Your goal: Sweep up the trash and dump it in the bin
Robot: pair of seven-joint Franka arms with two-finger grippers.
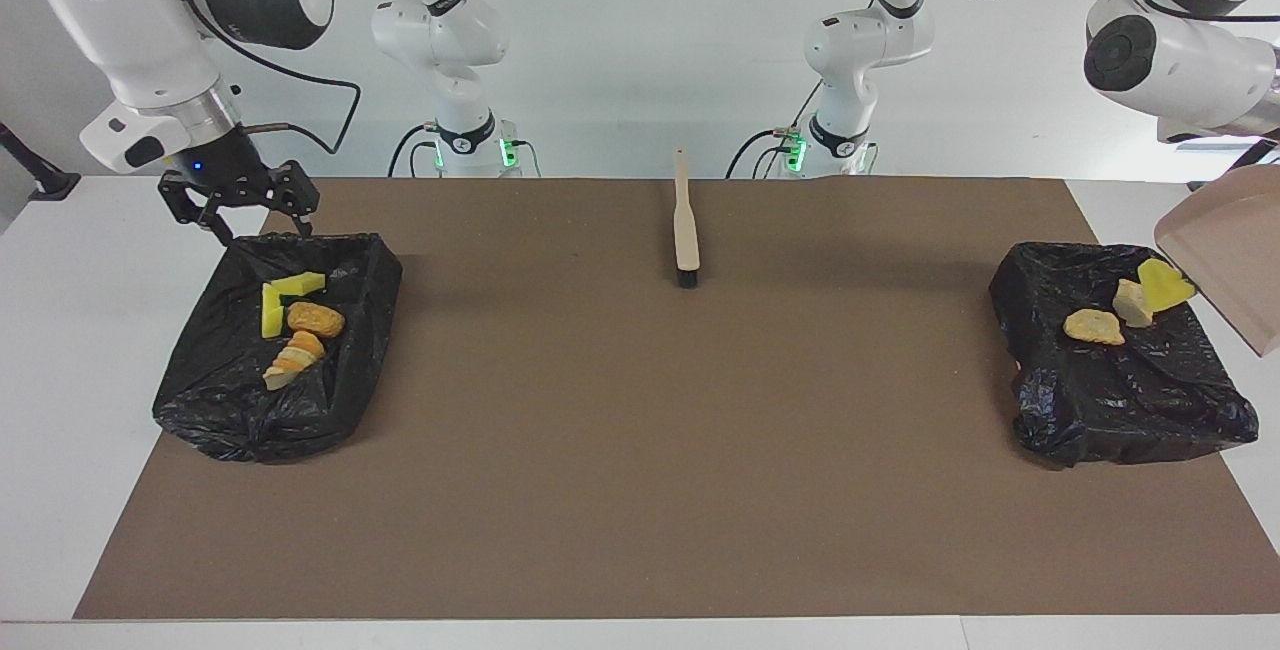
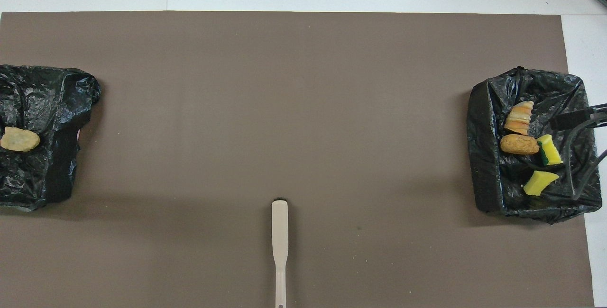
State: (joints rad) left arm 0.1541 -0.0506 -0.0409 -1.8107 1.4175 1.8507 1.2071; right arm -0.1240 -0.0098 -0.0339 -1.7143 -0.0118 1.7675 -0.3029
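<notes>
glossy crinkled black plastic bin liners, matt brown table mat, pale wooden brush.

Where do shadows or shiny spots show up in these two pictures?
Facing view: a soft shadow lies on the brown mat beside the brush; overhead view: the black bag glints with small highlights, and a faint shadow band crosses the mat near the brush.
</notes>
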